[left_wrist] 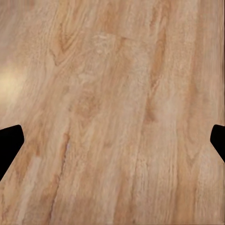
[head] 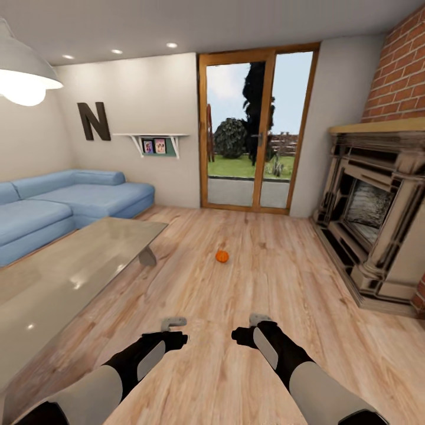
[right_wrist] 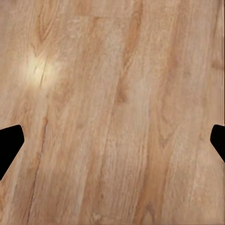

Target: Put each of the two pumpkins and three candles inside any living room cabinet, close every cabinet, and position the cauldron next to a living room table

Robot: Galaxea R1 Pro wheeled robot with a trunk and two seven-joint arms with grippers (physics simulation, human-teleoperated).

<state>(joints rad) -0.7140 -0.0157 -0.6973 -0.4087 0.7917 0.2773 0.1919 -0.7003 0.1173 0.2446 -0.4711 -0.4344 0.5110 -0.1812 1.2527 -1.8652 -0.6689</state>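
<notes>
Pumpkin: you have one small orange pumpkin (head: 222, 256) sitting alone on the wood floor (head: 277, 283), out ahead of both arms and roughly midway between the glass counter and the fireplace — nothing touches it.
Left hand: your left hand (head: 175, 323) is held low over the floor, well short of the pumpkin; in the left wrist view its dark fingertips (left_wrist: 9, 145) sit at opposite edges of the picture with bare floorboards (left_wrist: 112, 112) between them, so it is spread wide and holds nothing.
Right hand: your right hand (head: 258, 320) sits level with the left one, near it but apart; the right wrist view shows the same thing — fingertips (right_wrist: 9, 145) far apart, plain boards (right_wrist: 117, 117) between them, nothing gripped.
Counter: the long glass-topped counter (head: 65, 277) runs along your left side, its top reflecting the room lights.
Sofa: a blue corner sofa (head: 71, 200) stands behind the counter against the left wall.
Fireplace: a pale stone fireplace (head: 378, 224) with a brick chimney above stands on your right.
Door: a wood-framed glass door (head: 255, 130) faces you in the far wall, with grass and bushes beyond it.
Wall: a large dark letter N (head: 93, 121) hangs beside a small white shelf (head: 152, 141) carrying two pictures.
Lamp: a white hanging lamp (head: 23, 68) glows at the upper left.
</notes>
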